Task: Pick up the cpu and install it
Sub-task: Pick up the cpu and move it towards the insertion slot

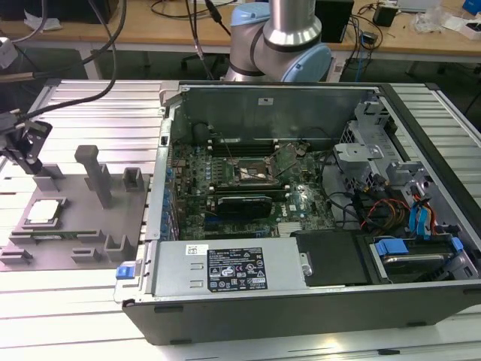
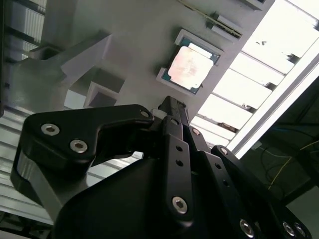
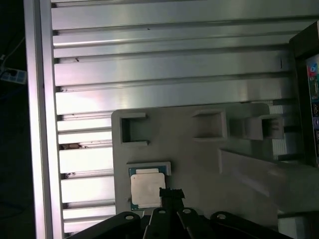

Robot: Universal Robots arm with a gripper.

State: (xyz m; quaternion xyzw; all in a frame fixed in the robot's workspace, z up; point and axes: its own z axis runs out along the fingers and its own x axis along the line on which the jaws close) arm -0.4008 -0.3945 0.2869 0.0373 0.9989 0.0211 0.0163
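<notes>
The cpu [image 1: 43, 211] is a small square chip with a silvery top. It lies in a shallow holder on the grey fixture plate [image 1: 83, 226] at the exterior view's left. Both wrist views look down on the cpu [image 2: 192, 67] [image 3: 146, 188]. My gripper [image 1: 31, 159] hangs above the plate, a little behind the cpu and not touching it. Its black fingers [image 2: 172, 124] meet at a narrow tip [image 3: 171, 193] and look shut with nothing between them. The black-framed socket [image 1: 255, 174] sits on the motherboard inside the open computer case [image 1: 301, 301].
Grey posts [image 1: 96, 174] and small square pockets [image 1: 132, 179] stand up from the fixture plate near the cpu. The ribbed aluminium table [image 1: 68, 316] runs around the plate. Drive cages and cables [image 1: 398, 210] fill the case's side at the exterior view's right.
</notes>
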